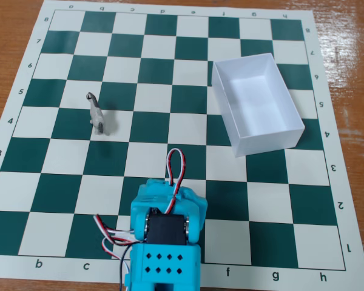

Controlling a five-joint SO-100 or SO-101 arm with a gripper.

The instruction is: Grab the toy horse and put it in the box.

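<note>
The toy horse [96, 115] is a tiny grey-and-white figurine with a curved dark neck. It stands upright on the chessboard at the left, around the c4/c5 squares. The box [256, 104] is a white shallow tray, empty, lying at an angle on the right side of the board. My blue arm [165, 233] is folded at the bottom centre of the fixed view, well short of both the horse and the box. Its fingers are hidden under the arm's body, so I cannot see whether they are open or shut. Nothing shows in its grasp.
The green-and-white chessboard mat [170, 121] covers most of a wooden table [12, 24]. Red, white and black wires [177, 167] loop out of the arm over the board. The mat's edges lie close to the frame's borders.
</note>
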